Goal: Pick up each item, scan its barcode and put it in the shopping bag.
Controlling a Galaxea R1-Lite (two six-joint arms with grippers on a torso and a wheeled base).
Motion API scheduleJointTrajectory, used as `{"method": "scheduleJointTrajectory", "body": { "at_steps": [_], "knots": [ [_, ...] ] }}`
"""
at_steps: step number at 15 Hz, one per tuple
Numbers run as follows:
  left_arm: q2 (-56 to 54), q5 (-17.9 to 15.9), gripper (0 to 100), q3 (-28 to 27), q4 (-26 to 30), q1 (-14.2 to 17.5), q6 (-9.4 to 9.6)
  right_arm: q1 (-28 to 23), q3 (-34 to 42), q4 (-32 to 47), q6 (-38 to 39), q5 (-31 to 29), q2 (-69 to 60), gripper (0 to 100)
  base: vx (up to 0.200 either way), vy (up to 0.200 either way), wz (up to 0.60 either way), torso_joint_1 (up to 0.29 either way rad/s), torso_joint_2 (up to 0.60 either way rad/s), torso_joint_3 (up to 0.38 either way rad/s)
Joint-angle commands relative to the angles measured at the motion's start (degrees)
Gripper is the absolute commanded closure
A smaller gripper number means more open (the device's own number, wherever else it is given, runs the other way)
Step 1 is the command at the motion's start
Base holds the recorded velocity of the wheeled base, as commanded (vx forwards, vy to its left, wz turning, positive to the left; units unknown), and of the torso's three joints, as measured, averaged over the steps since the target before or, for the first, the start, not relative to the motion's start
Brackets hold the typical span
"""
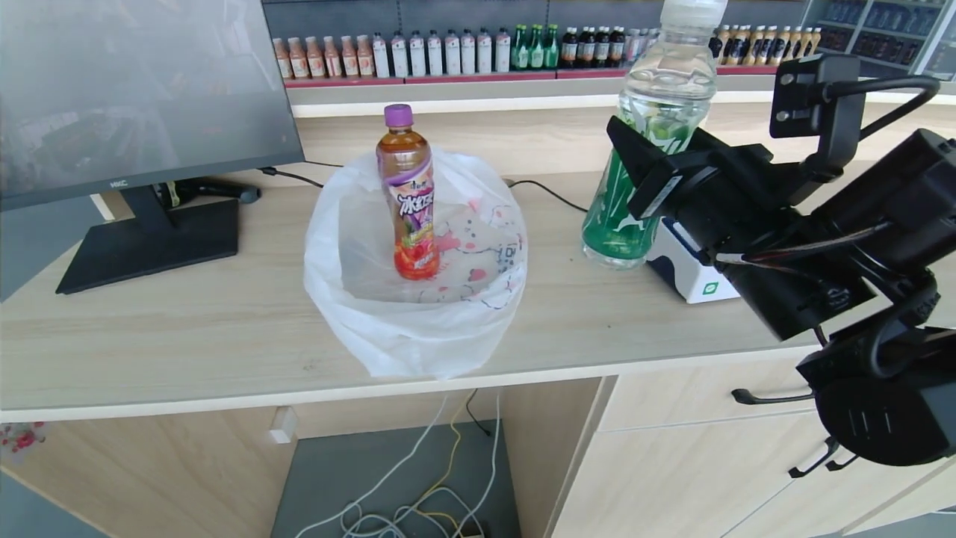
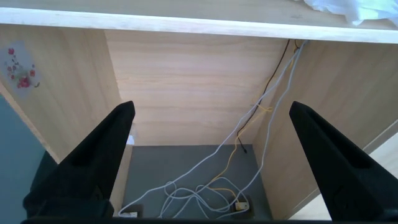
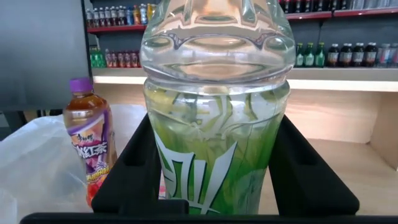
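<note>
Green-labelled bottle (image 1: pixel 661 112) is held upright, clasped by the right pincer (image 3: pixel 217 174). The shopping bag (image 1: pixel 336 250) is seen at its nine o'clock, mouth open.

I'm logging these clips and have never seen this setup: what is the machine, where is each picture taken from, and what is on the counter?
It is a two-armed robot at a shop counter. The wide picture comes from its head camera; the other two from wrist cameras. The right hand is shut on a clear bottle with a green label, upright beside a small white box. The left hand hangs open below the counter, facing loose cables. On the counter sit a monitor and a white shopping bag with a purple-capped drink bottle standing in it.
</note>
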Motion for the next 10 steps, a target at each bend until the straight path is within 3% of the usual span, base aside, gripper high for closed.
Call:
{"method": "scheduleJointTrajectory", "body": {
  "at_steps": [1, 2, 5, 10],
  "knots": [
    [0.0, 0.0, 0, 0.0, 0.0, 0.0, 0.0, 0.1, -0.8, -0.2, 0.0, -0.1, 0.4, 100, 0.0, 0.2, 0.0, 0.007, 0.0, 0.002],
    [0.0, 0.0, 0, 0.0, 0.0, 0.0, 0.0, 0.1, -0.8, -0.2, -0.1, -0.1, 0.5, 100, 0.0, 0.2, 0.0, 0.002, 0.0, 0.002],
    [0.0, 0.0, 0, 0.0, 0.0, 0.0, 0.18, 1.2, -2.0, 0.0, -0.1, 0.1, 1.2, 100, 0.0, 0.0, 0.0, 0.0, 0.0, 0.0],
    [0.0, 0.0, 0, 0.0, 0.0, 0.0, 0.09, 2.7, -14.9, 6.4, -0.2, 0.1, 6.0, 100, 0.0, 0.0, 0.0, 0.0, 0.0, 0.0]
  ]
}}
